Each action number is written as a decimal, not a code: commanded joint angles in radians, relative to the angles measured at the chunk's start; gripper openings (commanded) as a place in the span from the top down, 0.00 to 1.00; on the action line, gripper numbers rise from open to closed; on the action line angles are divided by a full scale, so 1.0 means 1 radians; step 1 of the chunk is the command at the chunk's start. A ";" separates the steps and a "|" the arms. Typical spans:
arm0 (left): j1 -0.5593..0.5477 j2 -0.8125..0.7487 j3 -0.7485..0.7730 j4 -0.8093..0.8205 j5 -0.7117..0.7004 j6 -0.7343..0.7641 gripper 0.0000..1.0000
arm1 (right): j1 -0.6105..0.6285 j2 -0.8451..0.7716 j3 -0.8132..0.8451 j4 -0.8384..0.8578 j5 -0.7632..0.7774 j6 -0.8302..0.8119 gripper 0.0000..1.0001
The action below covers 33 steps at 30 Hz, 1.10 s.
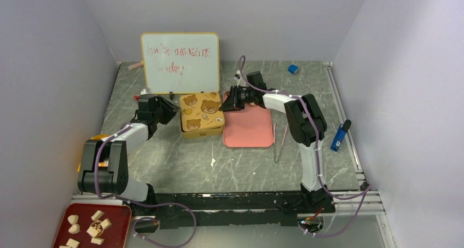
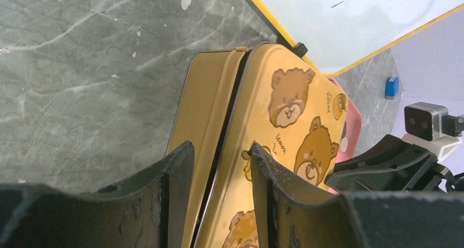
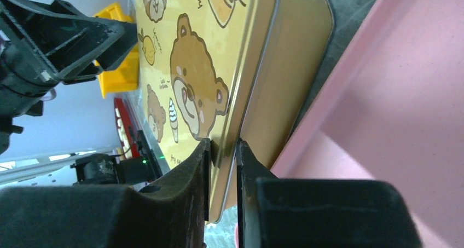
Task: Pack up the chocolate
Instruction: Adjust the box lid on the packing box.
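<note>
Red plastic first: the red tray [image 1: 117,234] sits at the 7 o'clock corner of my top view, off the table [image 1: 180,160] and beside the left arm's base. The chocolate [image 1: 96,226] lies in it, small dark and tan pieces mixed among bigger pale blocks, well apart from both arms.

Moving right, the left gripper [image 2: 220,145] is at the 9 o'clock side of the yellow bear-print tin [image 1: 201,116]. On its wrist camera I see the jaws parted to a moderate gap and straddling the edge of the lid [image 2: 262,84]: one finger stands over the tin's plain side wall, the other over the printed top. Tin surface shows on both sides of the rim between them, so I read this hand as open and holding nothing. I cannot tell whether either finger touches the metal.

A whiteboard [image 1: 180,62] with red scrawl stands at the tin's 12 o'clock, just behind it.

The right gripper [image 3: 222,142] is at the tin's 2 o'clock corner. Its jaws are drawn almost together, and the lid's rim is pinched in the narrow slot between them; I read that as a firm grip on the lid.

A pink tray [image 1: 249,127] lies at the tin's 3 o'clock, just beside it. At the pink tray's 3 o'clock lies a pair of thin tongs [image 1: 280,144].
</note>
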 commanded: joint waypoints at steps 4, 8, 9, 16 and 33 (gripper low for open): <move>0.009 0.027 0.010 0.061 0.030 -0.006 0.52 | -0.004 -0.017 0.036 0.054 -0.032 0.005 0.93; 0.012 0.030 0.006 0.073 0.036 -0.013 0.52 | -0.004 -0.031 0.033 0.060 -0.038 0.015 0.99; 0.012 0.030 0.005 0.075 0.037 -0.014 0.52 | -0.004 -0.033 0.033 0.063 -0.041 0.021 1.00; 0.013 0.034 0.015 0.076 0.043 -0.013 0.52 | -0.004 -0.042 0.009 0.129 -0.067 0.116 1.00; 0.015 0.018 0.024 0.067 0.047 -0.014 0.52 | -0.003 -0.092 -0.085 0.336 -0.075 0.390 1.00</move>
